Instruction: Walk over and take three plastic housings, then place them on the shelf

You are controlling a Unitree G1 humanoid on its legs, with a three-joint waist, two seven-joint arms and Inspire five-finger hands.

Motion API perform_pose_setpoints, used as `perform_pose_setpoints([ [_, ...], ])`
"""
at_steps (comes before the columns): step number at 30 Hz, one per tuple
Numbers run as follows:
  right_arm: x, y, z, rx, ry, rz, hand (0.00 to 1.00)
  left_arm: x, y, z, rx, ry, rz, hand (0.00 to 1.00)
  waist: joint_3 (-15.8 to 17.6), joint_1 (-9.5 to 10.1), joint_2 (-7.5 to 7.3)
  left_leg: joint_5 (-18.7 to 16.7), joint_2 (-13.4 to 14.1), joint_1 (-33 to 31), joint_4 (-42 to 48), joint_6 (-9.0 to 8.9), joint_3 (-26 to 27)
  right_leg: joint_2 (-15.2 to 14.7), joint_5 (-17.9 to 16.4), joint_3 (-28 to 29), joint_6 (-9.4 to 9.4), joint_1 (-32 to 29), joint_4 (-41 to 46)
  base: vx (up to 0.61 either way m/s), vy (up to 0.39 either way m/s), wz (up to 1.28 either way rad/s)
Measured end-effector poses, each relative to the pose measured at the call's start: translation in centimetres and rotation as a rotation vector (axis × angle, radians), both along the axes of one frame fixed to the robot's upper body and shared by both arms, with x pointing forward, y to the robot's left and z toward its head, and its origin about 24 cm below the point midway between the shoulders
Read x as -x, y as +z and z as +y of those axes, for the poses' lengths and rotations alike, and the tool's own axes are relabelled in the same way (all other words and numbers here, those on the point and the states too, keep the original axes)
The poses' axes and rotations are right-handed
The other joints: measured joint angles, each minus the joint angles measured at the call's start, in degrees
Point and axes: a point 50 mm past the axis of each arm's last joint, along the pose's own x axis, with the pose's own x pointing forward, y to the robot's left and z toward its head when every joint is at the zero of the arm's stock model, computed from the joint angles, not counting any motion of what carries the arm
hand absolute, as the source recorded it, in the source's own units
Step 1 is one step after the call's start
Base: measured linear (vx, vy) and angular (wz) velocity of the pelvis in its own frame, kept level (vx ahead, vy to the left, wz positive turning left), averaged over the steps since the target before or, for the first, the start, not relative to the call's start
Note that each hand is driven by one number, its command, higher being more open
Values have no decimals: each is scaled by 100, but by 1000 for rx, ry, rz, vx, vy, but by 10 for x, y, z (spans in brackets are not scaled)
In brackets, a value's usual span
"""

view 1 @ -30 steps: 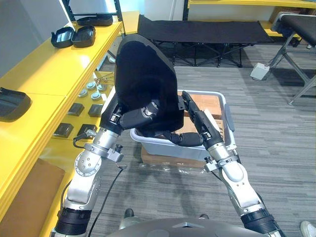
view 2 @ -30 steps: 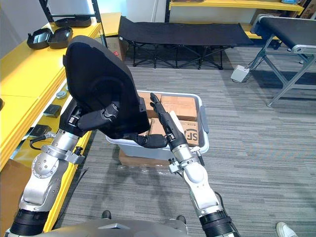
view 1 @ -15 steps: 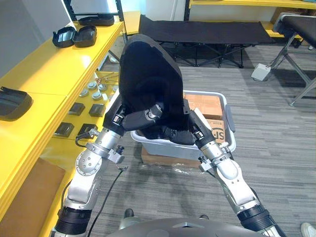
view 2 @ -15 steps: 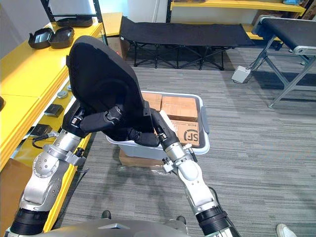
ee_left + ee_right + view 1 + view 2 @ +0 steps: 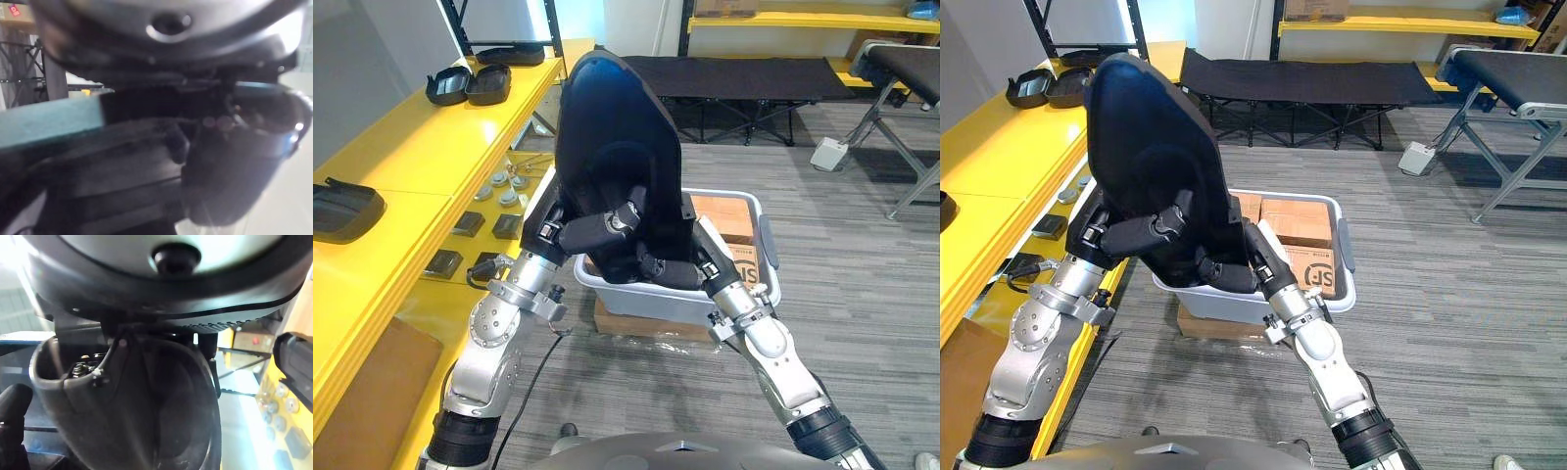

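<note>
One big black plastic housing [image 5: 612, 147] is up in the middle of the frame, held upright above the grey bin [image 5: 769, 264], which has cardboard boxes [image 5: 724, 211] in it. The left hand [image 5: 602, 227] is wrapped onto the lower front of it, thumb and fingers curled against the shell. The right hand [image 5: 671, 272] is tucked in at the bottom edge with its fingers curled under, so both are clamped on the same piece. The right wrist view has the shell's hollow inside right up close.

So I'd say we're at the "got it, now carry it" step, and this one hasn't reached the shelf yet. The yellow shelf [image 5: 421, 157] runs down the left side of the frame, with three dark shells [image 5: 470, 85] at upper left and another dark piece [image 5: 342, 208] at the left edge. The bare yellow between them looks like the obvious spot.

Next move, my guess: shift the left hand's grip with the right hand tight so it doesn't tip. Then swing it over the shelf edge and set it down flat on that bare stretch before letting go.
</note>
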Motion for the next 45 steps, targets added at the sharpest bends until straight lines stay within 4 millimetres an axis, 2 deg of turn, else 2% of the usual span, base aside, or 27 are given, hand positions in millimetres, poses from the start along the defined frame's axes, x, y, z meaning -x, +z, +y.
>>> perform_pose_setpoints([
  [8,-1,-2,2,-8,-47,8,0,-3,-1,-2,36,21,35,100,-2,14,-4,0,-2,-1,0,0,-15,1,1,-8,1,12,0,0,0,0],
  [15,-3,-2,0,4,-100,-4,0,-7,-6,1,290,-54,110,100,-6,-32,-4,0,-1,10,1,1,5,1,6,12,6,7,-1,0,0,0],
  [21,-9,-10,-20,29,-237,17,0,-8,-9,5,344,-57,120,100,-7,-37,-6,0,-1,16,-2,1,65,1,18,76,19,-10,-3,0,0,-3],
  [28,-12,-7,-53,24,-386,3,0,-13,-16,35,372,88,117,100,-8,-56,-2,-1,-1,22,-3,1,85,1,22,98,22,-11,-4,0,0,-1],
  [31,-13,-6,-55,24,-396,1,0,-13,-17,38,368,94,113,100,-9,-55,-2,-2,-1,22,-3,0,86,1,22,98,22,-11,-8,0,0,0],
  [39,-12,-7,-50,27,-336,10,0,-14,-22,31,241,72,113,100,-8,-48,0,-10,-1,22,-4,-3,91,1,23,100,24,-10,-13,0,0,0],
  [45,-12,-8,-39,17,-288,19,0,-17,-45,9,170,-46,221,100,-8,-51,6,-11,-1,22,-2,-4,92,1,24,102,25,-10,-13,0,0,0],
])
